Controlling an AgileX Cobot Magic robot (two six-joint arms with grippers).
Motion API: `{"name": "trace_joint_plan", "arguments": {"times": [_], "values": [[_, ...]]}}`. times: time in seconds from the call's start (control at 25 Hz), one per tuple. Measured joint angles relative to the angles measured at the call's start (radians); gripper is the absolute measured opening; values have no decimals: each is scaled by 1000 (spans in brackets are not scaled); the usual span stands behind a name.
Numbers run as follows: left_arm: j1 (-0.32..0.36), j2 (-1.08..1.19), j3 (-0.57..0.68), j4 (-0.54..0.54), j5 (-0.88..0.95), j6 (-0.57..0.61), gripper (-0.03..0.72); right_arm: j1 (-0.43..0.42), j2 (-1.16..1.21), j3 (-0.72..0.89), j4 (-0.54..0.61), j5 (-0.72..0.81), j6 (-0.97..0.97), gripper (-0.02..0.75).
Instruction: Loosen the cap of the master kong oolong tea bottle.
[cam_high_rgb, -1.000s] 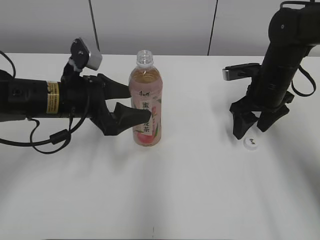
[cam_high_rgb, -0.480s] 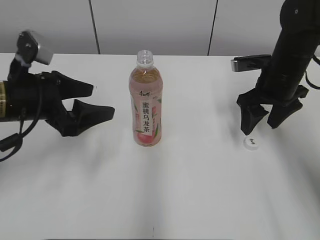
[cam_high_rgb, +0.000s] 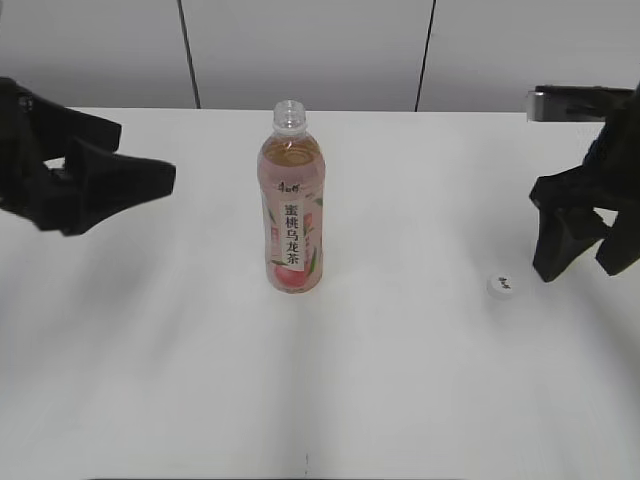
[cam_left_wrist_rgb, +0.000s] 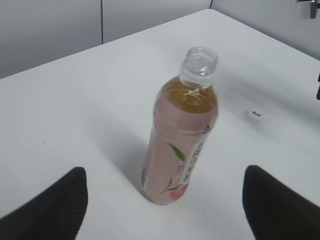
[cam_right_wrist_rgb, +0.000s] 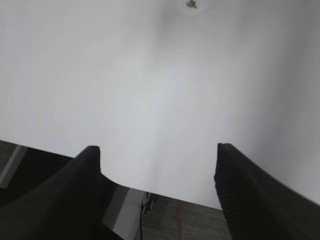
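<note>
Exterior view: the master kong oolong tea bottle (cam_high_rgb: 291, 205) stands upright at mid-table with its neck bare. The cap (cam_high_rgb: 501, 286) lies flat on the white table (cam_high_rgb: 330, 390), well apart to the bottle's right. The task appears complete, and the step in hand is judged to be withdrawal. To do it well, each arm should back away on its own side, clear of bottle and cap, jaws kept spread so nothing is dragged. The left gripper (cam_high_rgb: 120, 185) is at the left edge, jaws released and holding nothing. The right gripper (cam_high_rgb: 578, 250) is at the right edge, near the cap but not touching it, jaws likewise spread and empty.

Left wrist view: the bottle is centred between the two dark fingertips (cam_left_wrist_rgb: 50, 210), both well clear of it. The open mouth shows no cap. The cap (cam_left_wrist_rgb: 254, 116) is visible beyond it on the table.

Right wrist view: the fingers (cam_right_wrist_rgb: 80, 175) stand parted over bare table near its edge, with the cap (cam_right_wrist_rgb: 190, 5) at the top of the frame.

Change: half a second ago the left gripper was nearer the bottle and the right gripper hung directly above the cap. Both have since retreated outward. Bottle and cap have not shifted.
</note>
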Motion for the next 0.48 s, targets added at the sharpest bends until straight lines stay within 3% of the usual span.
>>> {"name": "trace_joint_plan", "arguments": {"times": [0.08, 0.16, 0.32, 0.48], "values": [[0, -83, 1, 166, -11, -140, 568, 0, -83, 44, 13, 13, 2, 534], [0, -146, 10, 267, -32, -263, 568, 0, -163, 92, 19, 19, 3, 533], [0, -229, 17, 303, -61, -500, 565, 0, -294, 162, 21, 23, 4, 533], [0, -272, 18, 303, -115, -538, 563, 0, -388, 187, 21, 24, 7, 533]]}}
